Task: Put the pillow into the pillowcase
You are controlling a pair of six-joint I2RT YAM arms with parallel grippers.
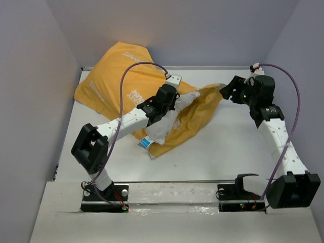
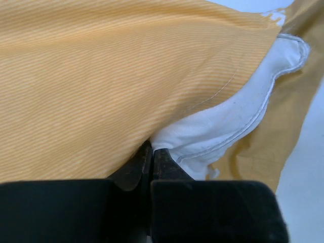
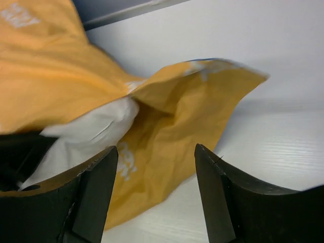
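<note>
Pillow [image 2: 223,126] sits partly inside the yellow pillowcase [image 1: 116,76], and its white end with the tag [image 1: 146,143] sticks out of the mouth toward the near side. The pillowcase lies crumpled on the worktop [image 1: 223,147], from the far left corner to the middle. The left tool [image 2: 152,151] has its tips pressed together at the mouth, where yellow cloth meets the pillow; I cannot tell if cloth is pinched. The right tool [image 3: 157,157] stands wide apart and holds nothing, just beside the pillowcase's right corner.
</note>
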